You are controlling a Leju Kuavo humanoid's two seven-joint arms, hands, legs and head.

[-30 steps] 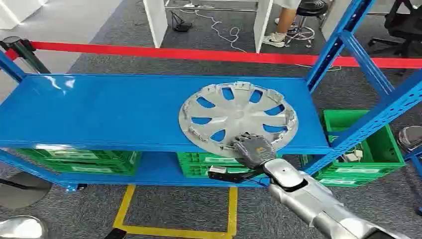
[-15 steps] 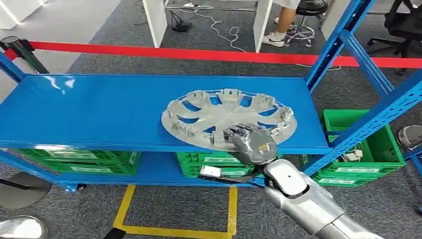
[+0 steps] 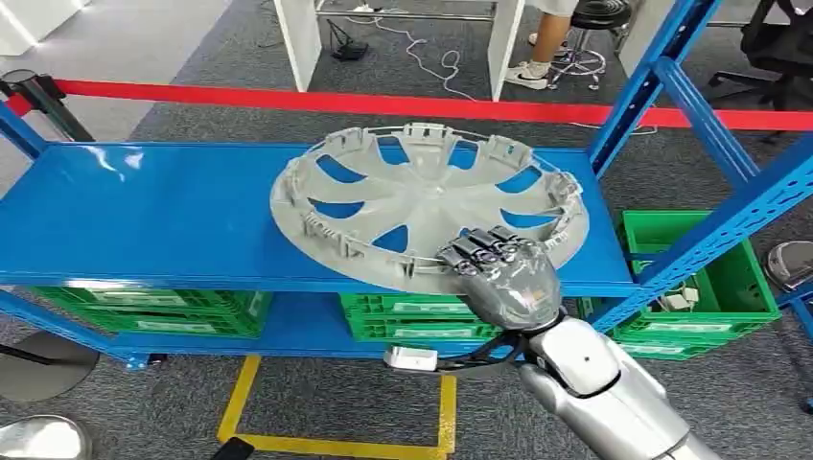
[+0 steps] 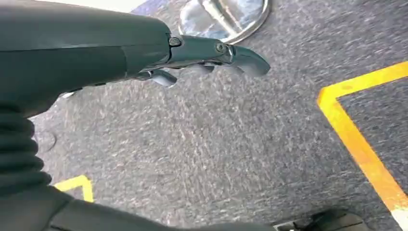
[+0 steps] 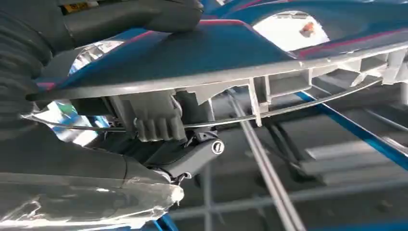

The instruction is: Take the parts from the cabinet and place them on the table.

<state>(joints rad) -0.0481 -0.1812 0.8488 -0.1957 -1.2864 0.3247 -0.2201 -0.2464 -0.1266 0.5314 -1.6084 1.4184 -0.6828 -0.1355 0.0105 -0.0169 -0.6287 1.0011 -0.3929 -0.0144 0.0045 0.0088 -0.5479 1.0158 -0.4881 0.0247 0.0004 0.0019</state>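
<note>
Workshop: blue steel shelving (image 3: 192,216), green parts crates (image 3: 705,287), floor tape (image 3: 240,398).

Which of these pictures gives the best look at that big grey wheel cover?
The head view: the whole wheel cover shows, tilted over the blue shelf, its near rim held by the right hand. The right wrist view catches just its rim up close; the left wrist view looks at carpet.

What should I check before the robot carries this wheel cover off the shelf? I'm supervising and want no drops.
1. Right hand grips the grey plastic wheel cover at its near rim: ok.
2. Cover lifted off the blue metal shelf: near side ok, far side cannot tell.
3. Grip firmness: cannot tell.
4. Blue shelf upright close on the right: not ok.
5. Left hand free, holding nothing: ok.
</note>
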